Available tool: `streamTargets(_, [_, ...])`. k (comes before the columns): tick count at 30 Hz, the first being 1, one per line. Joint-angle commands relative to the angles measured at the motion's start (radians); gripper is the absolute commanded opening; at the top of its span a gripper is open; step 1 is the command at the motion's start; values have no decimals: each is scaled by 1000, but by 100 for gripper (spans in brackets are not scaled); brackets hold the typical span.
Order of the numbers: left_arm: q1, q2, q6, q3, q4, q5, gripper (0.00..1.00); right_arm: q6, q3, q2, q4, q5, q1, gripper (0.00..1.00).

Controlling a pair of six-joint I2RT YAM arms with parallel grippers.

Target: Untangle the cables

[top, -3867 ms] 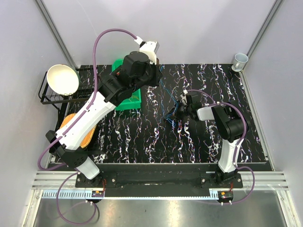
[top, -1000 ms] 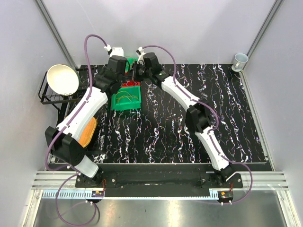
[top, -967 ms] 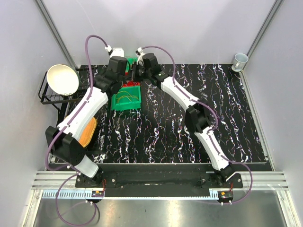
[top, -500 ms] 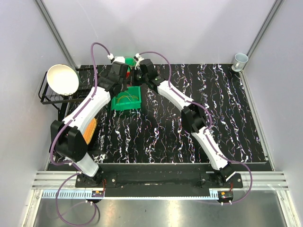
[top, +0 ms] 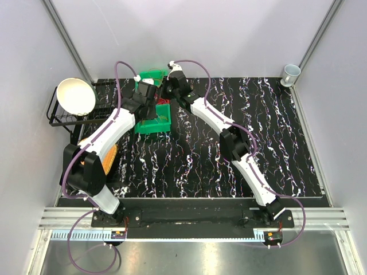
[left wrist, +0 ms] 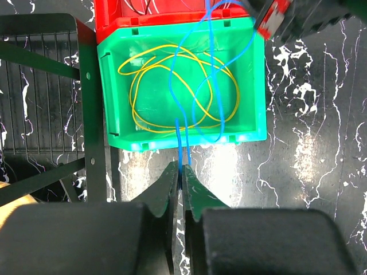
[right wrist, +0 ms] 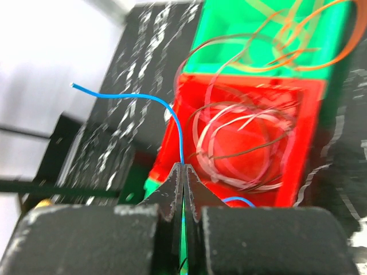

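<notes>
- Blue cable (left wrist: 178,143) pinched in two places: two strands clamped in closed left gripper (left wrist: 182,175), another stretch nipped by closed right gripper (right wrist: 183,172).
- Strung above green bin (left wrist: 109,97) (yellow cable (left wrist: 237,97) coiled inside) and adjoining red bin (right wrist: 301,114).

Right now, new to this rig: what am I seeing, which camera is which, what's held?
Two robot arms are bolted at the near edge of a marbled table. The wide picture looks down from above; the other two come from a camera on each wrist. Far left stand bins in a row: a green bin holding a yellow cable, a red bin holding reddish loops. A white bowl sits on a wire rack. The left gripper and the right gripper are each shut on thin blue cable running over the bins.
</notes>
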Motion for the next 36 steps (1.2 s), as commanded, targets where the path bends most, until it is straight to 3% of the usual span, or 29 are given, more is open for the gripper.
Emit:
streamTargets(1, [18,6,4,39,20,0,8,-39,17,-19,54,201,33,0])
streamTargets(7, [39,23,-13,32,18,20,20,-87,-38,-31,57,277,67,0])
streamTargets(26, [41,-51,-37,5,30,32,37,-121,-326,-183,185,231,85,0])
streamTargets(36, [41,-83,-51,-10,34,18,45,-158,-584,-393,346,163,86,37])
